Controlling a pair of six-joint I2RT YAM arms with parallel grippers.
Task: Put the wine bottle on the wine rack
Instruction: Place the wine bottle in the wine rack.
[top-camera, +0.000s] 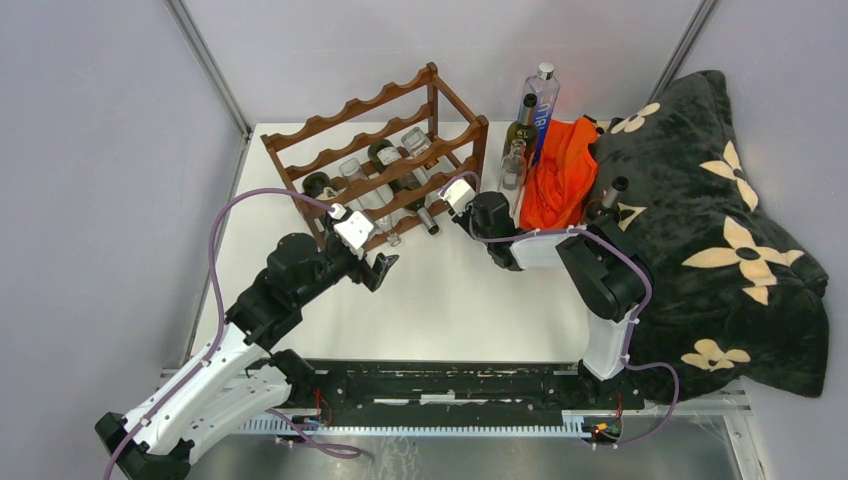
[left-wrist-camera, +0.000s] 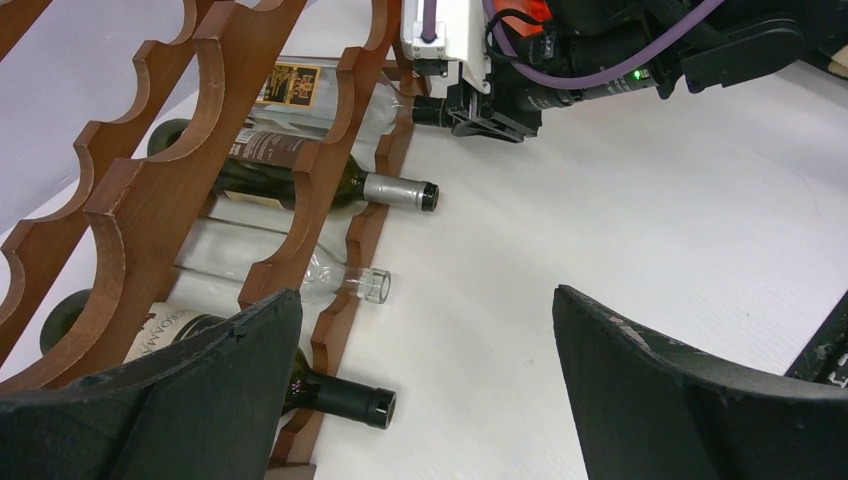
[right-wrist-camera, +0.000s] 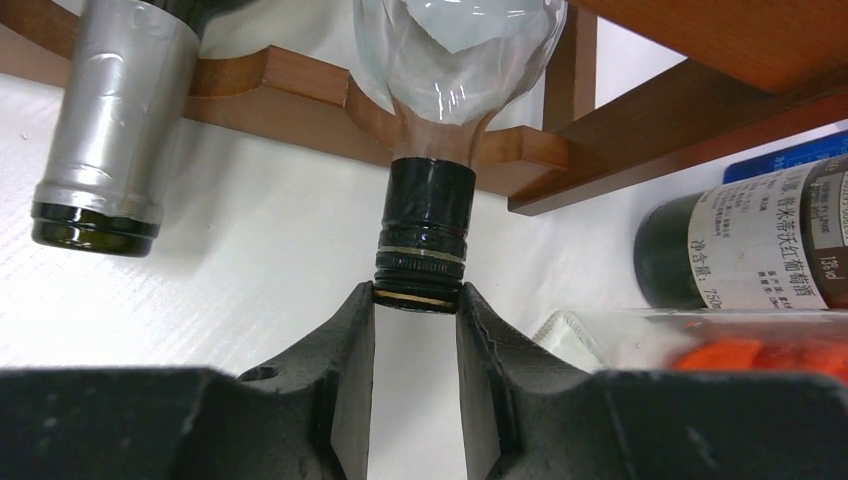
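From above, the wine rack (top-camera: 380, 100) stands at the far left of the white table (top-camera: 480, 300), with several bottles lying in its lowest tier. The wine bottle (top-camera: 418, 148), of clear glass, lies in the rightmost cradle there with its neck toward the arms, and the right gripper (top-camera: 447, 200) is at its neck end. The left gripper (top-camera: 380, 268) hovers just in front of the rack, holding nothing. To the right, upright bottles (top-camera: 522, 125) stand beside an orange cloth (top-camera: 565, 170) and a black flowered blanket (top-camera: 720, 220). The left wrist view shows that gripper's fingers (left-wrist-camera: 200, 400) spread wide over bare table. Three bottle necks poke out of the rack beside them, and the right gripper pinches the black cap (left-wrist-camera: 430, 110) of a fourth. The right wrist view shows both its fingers clamped on the end of that cap. The clear shoulder rests in a scalloped rail, with a silver-foiled neck (right-wrist-camera: 110, 130) to its left.
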